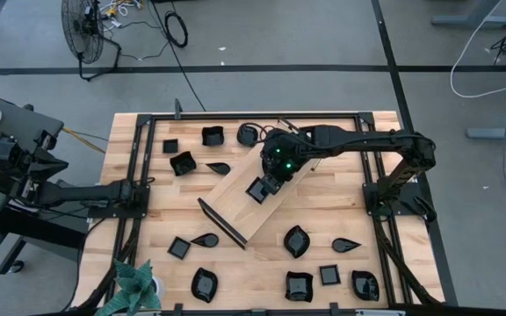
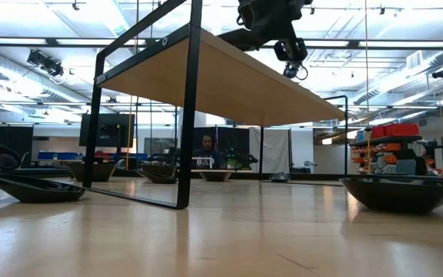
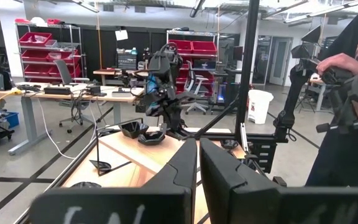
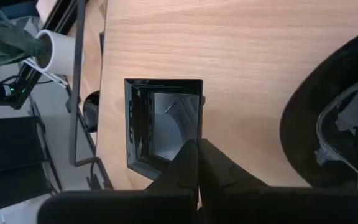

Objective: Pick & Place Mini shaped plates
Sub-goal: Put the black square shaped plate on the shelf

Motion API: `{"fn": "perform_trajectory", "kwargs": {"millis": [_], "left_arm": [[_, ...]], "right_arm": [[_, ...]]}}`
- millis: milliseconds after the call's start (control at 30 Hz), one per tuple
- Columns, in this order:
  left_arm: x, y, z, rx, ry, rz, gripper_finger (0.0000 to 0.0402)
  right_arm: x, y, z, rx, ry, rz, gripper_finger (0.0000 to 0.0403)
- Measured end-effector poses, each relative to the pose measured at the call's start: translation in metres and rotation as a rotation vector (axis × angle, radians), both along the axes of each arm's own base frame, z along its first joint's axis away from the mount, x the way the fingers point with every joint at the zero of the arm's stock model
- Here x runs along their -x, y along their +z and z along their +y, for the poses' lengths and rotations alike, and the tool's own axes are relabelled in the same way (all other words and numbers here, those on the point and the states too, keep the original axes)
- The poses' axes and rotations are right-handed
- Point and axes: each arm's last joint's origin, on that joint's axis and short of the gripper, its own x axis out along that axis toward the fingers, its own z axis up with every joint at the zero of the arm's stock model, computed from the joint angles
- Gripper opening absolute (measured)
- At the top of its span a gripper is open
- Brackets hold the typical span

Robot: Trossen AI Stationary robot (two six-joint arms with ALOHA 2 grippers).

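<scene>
Glossy black mini shaped plates (image 1: pixel 296 240) scattered over the light-wood surface (image 1: pixel 161 211): several along the far edge, several more along the near edge beside a potted plant (image 1: pixel 133 285). Long light-wood tray (image 1: pixel 235 202) with black ends lying diagonally across the middle. One small square plate (image 1: pixel 258 190) sitting on that tray, seen close up in the right wrist view as a square black dish (image 4: pixel 161 121) on the pale wood. Right gripper (image 1: pixel 271 184) reaching in over the tray from the right side, right beside the square plate, fingers (image 4: pixel 219 171) pressed together, tips at the plate's rim; cannot tell whether the rim is pinched between them. Left gripper (image 3: pixel 198 163) parked high at the left edge of the surface, well apart from the tray, fingers nearly together and holding nothing. From surface height, tray raised on its black end frame (image 2: pixel 184 108), dark plates resting to either side. Beyond the surface, a person's hand (image 3: pixel 339 63) on another rig, workshop benches and red bins behind.
</scene>
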Motion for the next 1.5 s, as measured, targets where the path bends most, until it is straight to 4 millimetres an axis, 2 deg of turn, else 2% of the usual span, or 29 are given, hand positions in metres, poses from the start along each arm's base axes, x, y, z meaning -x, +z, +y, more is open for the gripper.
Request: {"fn": "perform_trajectory", "kwargs": {"millis": [333, 867, 1500], "left_arm": [[0.0, 0.0, 0.0, 0.0, 0.0, 0.0, 0.0025], [0.0, 0.0, 0.0, 0.0, 0.001, 0.0, 0.0025], [0.0, 0.0, 0.0, 0.0, 0.0, 0.0, 0.0025]], "right_arm": [[-0.013, -0.018, -0.002, 0.024, -0.003, 0.044, 0.0], [-0.019, -0.03, 0.004, 0.075, -0.006, 0.091, 0.0], [-0.019, -0.03, 0.006, 0.074, -0.018, 0.089, 0.0]]}}
